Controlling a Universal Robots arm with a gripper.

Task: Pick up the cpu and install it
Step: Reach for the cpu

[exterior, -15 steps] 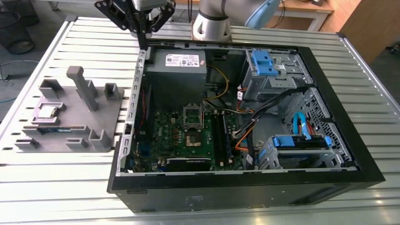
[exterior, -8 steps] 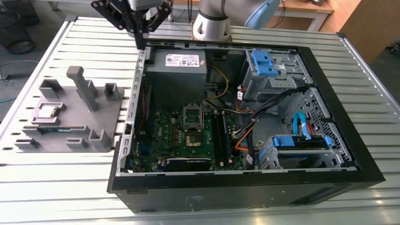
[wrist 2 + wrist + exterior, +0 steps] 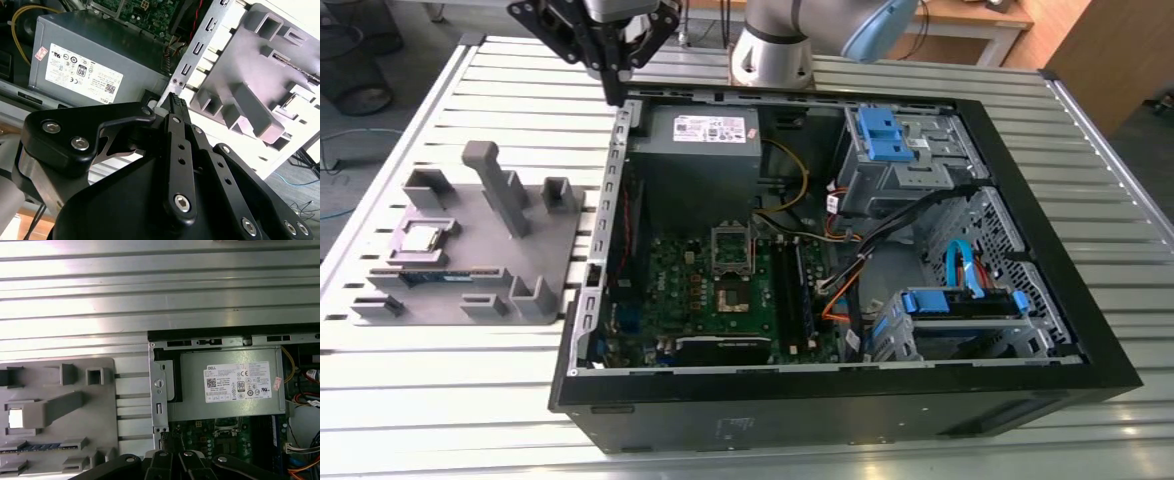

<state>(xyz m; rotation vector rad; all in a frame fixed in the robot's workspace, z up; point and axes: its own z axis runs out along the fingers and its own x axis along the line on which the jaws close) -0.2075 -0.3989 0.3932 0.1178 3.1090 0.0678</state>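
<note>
We see the small flat square cpu with the silvery-white metal top (image 3: 424,238) lying flat in a square pocket of the grey plastic fixture plate (image 3: 554,252). This plate rests on the slatted aluminium table (image 3: 454,400), at the exterior view's left of the open black computer case (image 3: 854,410). In the first wrist view the cpu (image 3: 16,418) shows as a bright square in the same pocket. Near it on the plate, a long narrow green memory stick with a blue label (image 3: 434,278) lies in a slot.

The black gripper (image 3: 611,92) hangs over the far corner of the case at the exterior view's left. It is above the perforated metal edge of the case and near the grey box-shaped power supply (image 3: 704,130). It is well apart from the cpu, and we see it touching nothing. Its jaws are closed on each other with nothing between them. In the second wrist view the ribbed fingertips (image 3: 175,100) meet in one narrow point.

Inside the case the green motherboard (image 3: 720,300) lies flat, with a square metal socket frame (image 3: 731,262) near its middle. Blue plastic drive holders (image 3: 887,130) sit toward the exterior view's right.
</note>
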